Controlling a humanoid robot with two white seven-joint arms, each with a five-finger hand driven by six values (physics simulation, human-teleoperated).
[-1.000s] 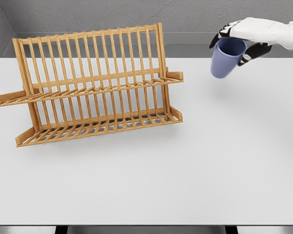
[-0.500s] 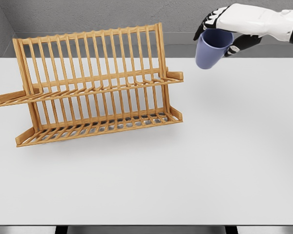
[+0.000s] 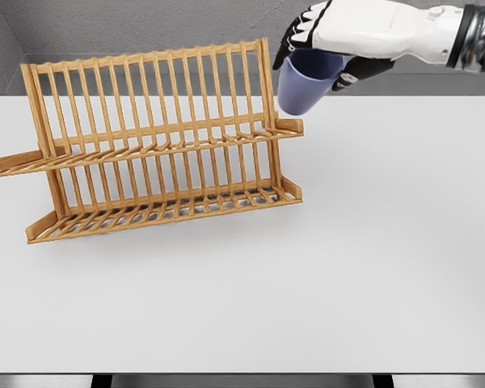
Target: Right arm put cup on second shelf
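A blue cup [image 3: 301, 85] hangs in the air, tilted, just right of the wooden dish rack's top right corner. My right hand [image 3: 323, 48] is shut on its rim from above, the white arm reaching in from the upper right. The two-tier wooden rack [image 3: 153, 145] stands on the left half of the white table, its upper shelf [image 3: 162, 145] a slatted tier running from left to right. The cup's lower edge is slightly above the right end of that upper shelf [image 3: 287, 125]. The left arm does not show.
The white table [image 3: 372, 259] spreads to the right and in front of the rack. A grey wall lies behind the table's far edge. The rack's lower shelf [image 3: 170, 212] sits near the table surface.
My right hand has carried the cup leftward and slightly up, from over the table's right back area to just beside the rack's upper right end.
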